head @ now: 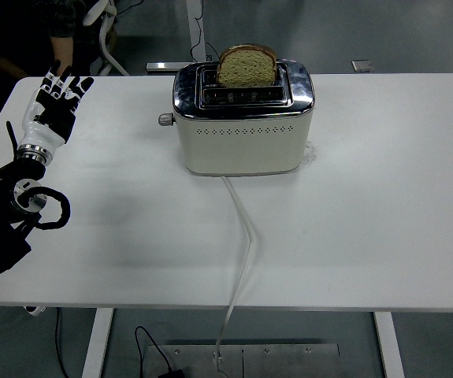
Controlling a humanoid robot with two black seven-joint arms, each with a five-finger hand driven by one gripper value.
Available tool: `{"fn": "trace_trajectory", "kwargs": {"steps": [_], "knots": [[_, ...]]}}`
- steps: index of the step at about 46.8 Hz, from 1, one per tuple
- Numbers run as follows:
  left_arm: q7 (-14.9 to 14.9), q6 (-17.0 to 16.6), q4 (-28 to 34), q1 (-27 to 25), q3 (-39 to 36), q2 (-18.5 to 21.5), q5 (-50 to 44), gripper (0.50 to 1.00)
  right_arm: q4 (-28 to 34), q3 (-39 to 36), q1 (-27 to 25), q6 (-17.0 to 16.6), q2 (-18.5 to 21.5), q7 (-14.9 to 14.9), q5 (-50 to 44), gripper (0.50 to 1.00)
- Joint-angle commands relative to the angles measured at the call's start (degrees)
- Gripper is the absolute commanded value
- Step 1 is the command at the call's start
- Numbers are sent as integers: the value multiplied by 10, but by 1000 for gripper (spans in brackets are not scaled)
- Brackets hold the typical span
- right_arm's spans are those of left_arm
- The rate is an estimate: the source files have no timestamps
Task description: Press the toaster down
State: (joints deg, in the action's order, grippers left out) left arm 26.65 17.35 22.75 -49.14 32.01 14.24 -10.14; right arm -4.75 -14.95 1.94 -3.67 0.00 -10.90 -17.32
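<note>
The left hand (53, 106) hovers with fingers spread over the table's (384, 236) far left corner, and the bare white surface between it and the toaster (242, 130) is clear, leaving an open path to the lever knob (164, 120) on the toaster's left end. A slice of bread (246, 66) stands up out of the far slot, blocking the way over the top. The white power cord (243, 236) runs from the toaster's near side to the table's near edge; the right half lies open.

A seated person (53, 24) behind the white table (384, 197).
</note>
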Motion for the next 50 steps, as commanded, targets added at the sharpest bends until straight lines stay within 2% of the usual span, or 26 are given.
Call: {"fn": "trace_trajectory", "kwargs": {"steps": [1, 38, 50], "knots": [[2, 1, 0, 0, 2, -5, 0, 1000, 0, 0, 0, 0, 0, 0, 0, 998], [-3, -3, -1, 0, 27, -18, -5, 1000, -1, 0, 6, 0, 0, -1, -3, 998], [-5, -3, -19, 1, 27, -29, -5, 1000, -1, 0, 6, 0, 0, -2, -3, 998]]}}
